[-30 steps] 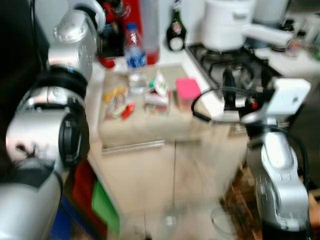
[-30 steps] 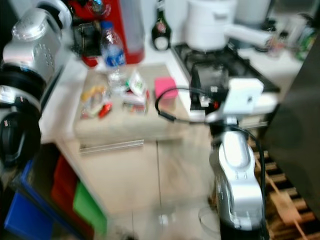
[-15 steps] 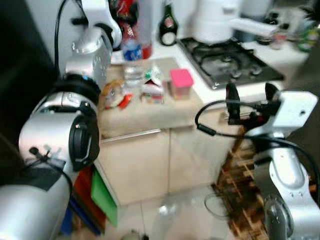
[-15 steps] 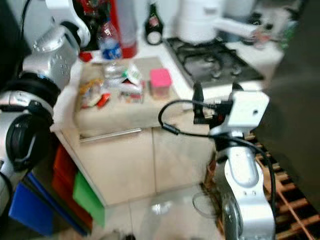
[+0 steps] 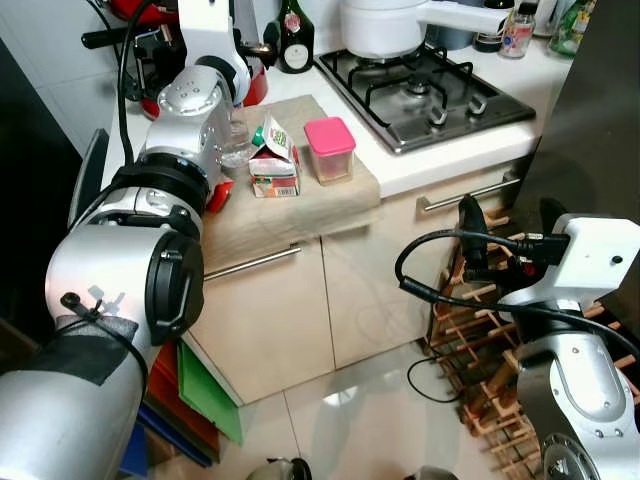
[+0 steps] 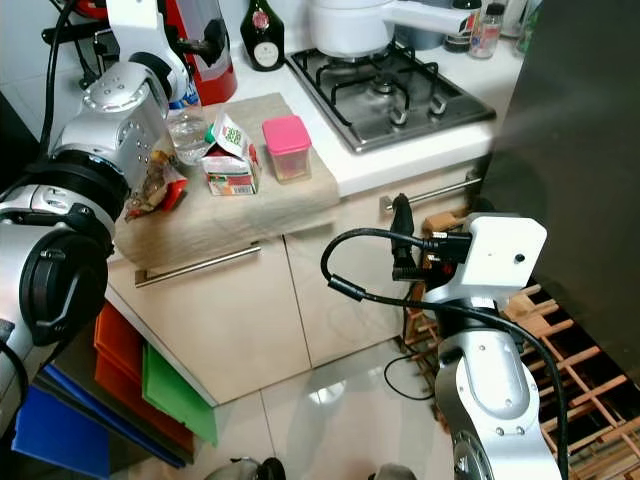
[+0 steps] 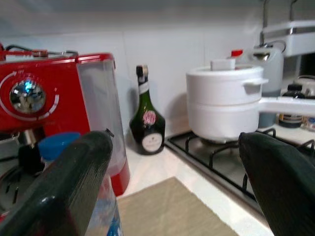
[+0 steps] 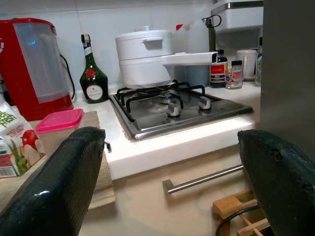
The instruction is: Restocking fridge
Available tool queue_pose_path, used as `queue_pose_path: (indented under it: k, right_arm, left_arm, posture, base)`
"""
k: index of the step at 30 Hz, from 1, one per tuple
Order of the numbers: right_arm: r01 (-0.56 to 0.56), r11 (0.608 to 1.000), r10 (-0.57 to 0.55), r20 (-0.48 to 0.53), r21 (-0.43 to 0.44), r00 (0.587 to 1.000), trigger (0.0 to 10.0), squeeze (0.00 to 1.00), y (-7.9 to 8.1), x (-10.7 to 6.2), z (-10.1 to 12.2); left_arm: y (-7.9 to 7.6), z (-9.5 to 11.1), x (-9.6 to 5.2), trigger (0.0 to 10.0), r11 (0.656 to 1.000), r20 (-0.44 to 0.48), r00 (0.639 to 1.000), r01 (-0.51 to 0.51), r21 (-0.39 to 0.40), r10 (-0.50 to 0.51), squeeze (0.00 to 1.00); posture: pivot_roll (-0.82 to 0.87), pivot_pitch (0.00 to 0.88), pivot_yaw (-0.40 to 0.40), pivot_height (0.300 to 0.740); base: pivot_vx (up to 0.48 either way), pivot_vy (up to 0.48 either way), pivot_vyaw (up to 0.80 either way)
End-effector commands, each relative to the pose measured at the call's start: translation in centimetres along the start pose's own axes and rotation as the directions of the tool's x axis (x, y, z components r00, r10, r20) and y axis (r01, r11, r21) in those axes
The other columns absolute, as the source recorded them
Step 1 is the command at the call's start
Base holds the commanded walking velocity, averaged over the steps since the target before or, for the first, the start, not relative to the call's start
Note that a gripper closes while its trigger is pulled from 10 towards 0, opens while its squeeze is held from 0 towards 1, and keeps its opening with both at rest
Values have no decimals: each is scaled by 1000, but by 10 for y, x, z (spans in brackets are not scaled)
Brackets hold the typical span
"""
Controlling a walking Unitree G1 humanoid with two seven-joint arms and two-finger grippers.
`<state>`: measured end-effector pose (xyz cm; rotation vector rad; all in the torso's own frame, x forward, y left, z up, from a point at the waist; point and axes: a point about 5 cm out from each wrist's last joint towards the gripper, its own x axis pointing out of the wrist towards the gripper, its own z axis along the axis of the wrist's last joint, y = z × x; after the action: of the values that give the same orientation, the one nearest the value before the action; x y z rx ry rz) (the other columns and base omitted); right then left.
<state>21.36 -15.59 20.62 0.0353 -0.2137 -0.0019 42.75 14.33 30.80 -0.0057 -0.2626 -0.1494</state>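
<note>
Several groceries sit on the beige mat point(image 6: 240, 215) on your counter: a water bottle point(image 6: 186, 122) with a blue cap, a juice carton point(image 6: 229, 160) with its top open, a pink-lidded container point(image 6: 286, 147) just beside the carton, and some snack packets point(image 6: 155, 188) near the mat's left edge. The bottle stands upright, partly hidden behind your left arm.

Your left gripper point(image 7: 172, 191) is up over the counter with its fingers point(image 7: 64, 187) spread wide and nothing between them; the bottle's blue cap point(image 7: 59, 142) pokes up right by one finger. Past it you've got the red coffee machine point(image 7: 54, 108), a dark green bottle point(image 7: 147, 123) and the white pot point(image 7: 226, 105) on the gas hob point(image 6: 385, 85).

Your right gripper point(image 8: 172, 187) hangs lower, out in front of the cabinet doors point(image 6: 250, 320), also wide open and empty, looking toward the drawer handle point(image 8: 206, 177) under the hob. A wooden wine rack point(image 6: 570, 370) sits on the floor beside that arm, and coloured boards stand upright against the counter's left end.
</note>
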Motion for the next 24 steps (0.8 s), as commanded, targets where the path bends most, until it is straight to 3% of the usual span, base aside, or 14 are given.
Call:
queue_pose_path:
  k: [1,3,7,8,9,10,11,12,17,20,24]
  right_arm:
    - [0,1000,0,6,-7,1000,10000,133,1,-1,1]
    - [6,1000,-6,4,-10,1000,10000,133,-1,0,-1]
    - [-30,999,31,9,-30,999,10000,137,-2,15,-8]
    - [-30,999,31,9,-30,999,10000,137,-2,15,-8]
    - [-58,998,58,19,-30,998,10000,133,-1,24,-8]
    - [-67,997,67,19,-29,998,10000,133,-2,31,-9]
    - [-67,997,67,19,-29,998,10000,133,-2,31,-9]
    - [-96,995,96,1,-7,995,10000,133,-3,46,-13]
    - [-185,983,185,-33,18,982,10000,145,-1,69,-19]
    - [-209,978,210,-37,20,977,10000,184,-1,83,-22]
    - [-203,978,204,-28,51,979,10000,212,-3,97,-25]
  left_arm:
    - [9,8,-6,10000,998,116,992,59,-5,-58,0]
    - [7,-2,-16,10000,992,165,978,127,5,-127,0]
    - [-7,-52,-83,10000,972,77,970,234,-17,-232,0]
    - [-7,-52,-83,10000,972,77,970,234,-17,-232,0]
    - [-5,-74,-133,10000,975,13,976,214,58,-215,0]
    - [-7,-80,-143,10000,974,-6,977,211,86,-212,0]
    - [-7,-80,-143,10000,974,-6,977,211,86,-212,0]
    - [-14,-86,-164,10000,990,-12,990,138,-4,-138,0]
    - [-31,-79,-171,10000,997,35,997,74,1,-74,0]
    - [-32,-77,-170,10000,999,-5,999,48,-25,-48,0]
    - [-41,-78,-159,10000,990,-40,990,134,-48,-136,0]
  posture:
    - [-227,33,165,740]
    - [-193,0,162,740]
    - [-98,0,113,740]
    - [-98,0,113,740]
    - [-72,0,90,740]
    - [-37,0,44,740]
    - [-37,0,44,740]
    - [10,0,-29,740]
    - [59,0,-134,740]
    - [59,0,-141,740]
    - [54,0,-114,740]
  base:
    - [0,0,0]
    - [0,0,0]
    - [0,0,0]
    - [0,0,0]
    - [0,0,0]
    - [0,0,0]
    - [0,0,0]
    - [0,0,0]
    - [0,0,151]
    - [0,0,702]
    - [0,0,595]
